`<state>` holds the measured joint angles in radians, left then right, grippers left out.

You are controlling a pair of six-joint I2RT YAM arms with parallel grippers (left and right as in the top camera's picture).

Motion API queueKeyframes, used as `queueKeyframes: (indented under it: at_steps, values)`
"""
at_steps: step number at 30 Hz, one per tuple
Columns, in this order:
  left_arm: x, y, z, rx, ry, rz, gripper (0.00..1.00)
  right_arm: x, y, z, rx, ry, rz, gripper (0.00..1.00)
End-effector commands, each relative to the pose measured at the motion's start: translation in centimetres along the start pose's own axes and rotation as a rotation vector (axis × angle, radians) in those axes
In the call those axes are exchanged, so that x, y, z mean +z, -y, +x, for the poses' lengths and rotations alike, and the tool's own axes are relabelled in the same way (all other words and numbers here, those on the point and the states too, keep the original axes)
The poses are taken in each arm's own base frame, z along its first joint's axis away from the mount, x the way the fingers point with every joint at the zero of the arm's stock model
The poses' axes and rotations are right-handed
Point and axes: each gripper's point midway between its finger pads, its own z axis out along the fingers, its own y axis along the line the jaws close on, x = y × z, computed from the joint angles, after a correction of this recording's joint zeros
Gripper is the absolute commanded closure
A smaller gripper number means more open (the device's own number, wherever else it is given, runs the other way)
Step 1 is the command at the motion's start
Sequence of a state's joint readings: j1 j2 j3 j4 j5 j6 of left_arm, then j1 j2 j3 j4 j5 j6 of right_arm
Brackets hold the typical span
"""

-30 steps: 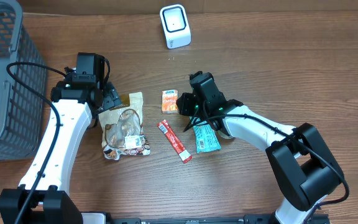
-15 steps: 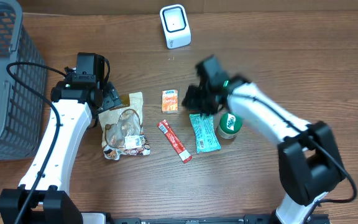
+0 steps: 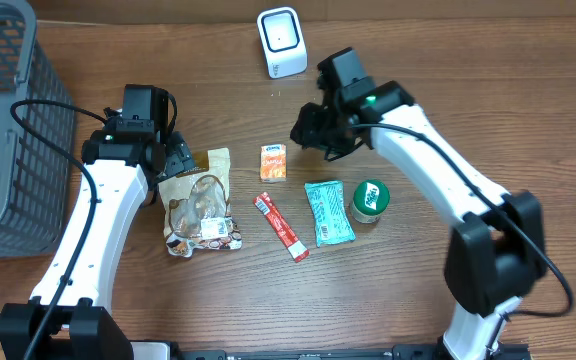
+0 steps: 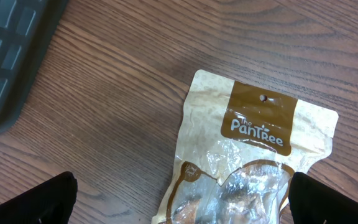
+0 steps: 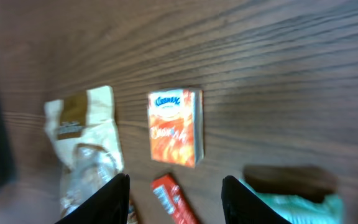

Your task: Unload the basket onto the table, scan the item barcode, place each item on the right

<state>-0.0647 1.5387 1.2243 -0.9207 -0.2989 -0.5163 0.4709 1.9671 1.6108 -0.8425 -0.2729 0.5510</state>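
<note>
The big snack bag (image 3: 198,205) lies left of the middle. The left gripper (image 4: 180,180) hangs over its top end, jaws wide apart, holding nothing. The white scanner (image 3: 281,40) stands at the top middle. The right gripper (image 5: 174,179) hangs below the scanner, jaws apart and empty.

The red stick (image 3: 282,227) lies just under the middle. Right above it is the little orange pack (image 5: 174,127), and I think that is the one to scan.

The pack is flat and thin, so the jaws could slip off it or push it along the table (image 3: 468,80). They could bump the red stick too. No barcode shows on top, so it may be underneath and the scan could miss.

The pack's long side runs up and down the frame. Its name end points to the top, toward the scanner.
</note>
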Motion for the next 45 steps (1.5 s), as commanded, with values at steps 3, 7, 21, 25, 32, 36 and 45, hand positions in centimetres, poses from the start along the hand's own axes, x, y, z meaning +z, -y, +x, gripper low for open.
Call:
queueKeyframes:
  at_steps: [3, 7, 21, 25, 32, 36, 45]
  values:
    - [-1.0, 0.2, -0.7, -0.002, 0.028, 0.021, 0.0, 5.1, 0.3, 1.5, -0.06, -0.064, 0.034, 0.52]
    - [-1.0, 0.2, -0.7, -0.002, 0.028, 0.021, 0.0, 7.1, 1.2, 1.8, -0.053, -0.09, 0.052, 0.53]
    - [-1.0, 0.2, -0.7, -0.002, 0.028, 0.021, 0.0, 8.9, 1.7, 2.2, -0.059, -0.09, 0.05, 0.65]
    - [-1.0, 0.2, -0.7, -0.002, 0.028, 0.021, 0.01, 9.7, 2.4, 2.9, -0.058, -0.097, 0.054, 0.65]
    - [-1.0, 0.2, -0.7, -0.002, 0.028, 0.021, 0.0, 10.8, 2.7, 3.7, -0.075, -0.09, 0.042, 0.71]
    - [-1.0, 0.2, -0.7, -0.002, 0.028, 0.021, 0.01, 11.0, 2.7, 3.8, -0.078, -0.087, 0.039, 0.73]
    - [-1.0, 0.2, -0.7, -0.002, 0.028, 0.021, 0.0, 11.0, 2.6, 3.8, -0.078, -0.087, 0.039, 0.82]
